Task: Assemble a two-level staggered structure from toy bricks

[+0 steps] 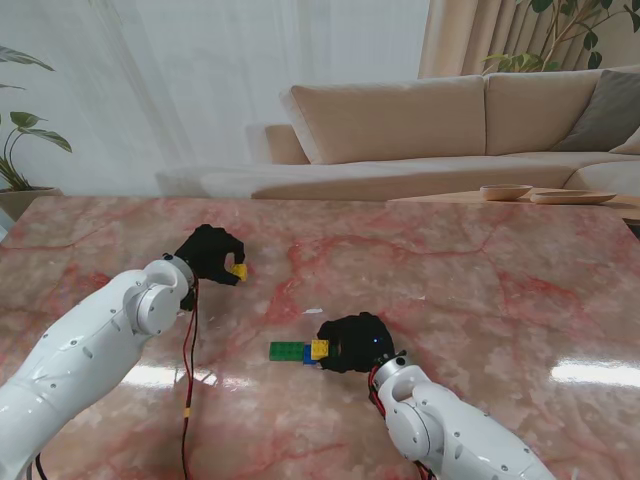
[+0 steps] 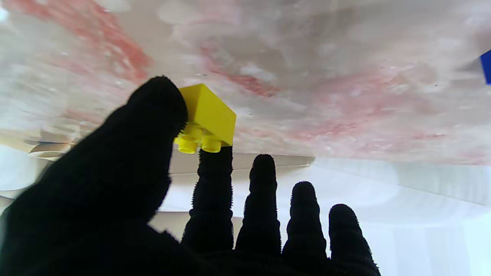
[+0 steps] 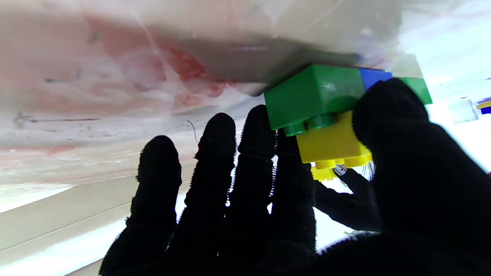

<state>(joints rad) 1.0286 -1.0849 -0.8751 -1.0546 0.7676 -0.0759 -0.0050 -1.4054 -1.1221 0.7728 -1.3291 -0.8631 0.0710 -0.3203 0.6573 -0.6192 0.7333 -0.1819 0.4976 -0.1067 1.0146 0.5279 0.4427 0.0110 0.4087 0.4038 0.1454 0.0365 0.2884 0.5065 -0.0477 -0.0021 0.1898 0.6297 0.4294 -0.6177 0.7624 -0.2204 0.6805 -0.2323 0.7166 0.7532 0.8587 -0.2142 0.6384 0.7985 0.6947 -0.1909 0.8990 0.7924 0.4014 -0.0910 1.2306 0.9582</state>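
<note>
Closest to the stand camera, my right hand sits on the marble table with thumb and fingers pressed around a yellow brick that rides on top of the base row. Its wrist view shows that brick seated on the green brick, with a blue brick next in the row under my thumb. The green end of the row sticks out past my fingertips toward my left side, its long axis running left to right across me.

Farther from me and off to the left, my left hand pinches a second yellow brick between thumb and index finger, studs pointing away from the table, lifted clear of the marble. The other three fingers stay spread and touch nothing.

What matters next, as I judge it, is that the structure lies nearer to me and to the right of the left hand. That brick must travel that way and land offset across a seam in the row.
</note>
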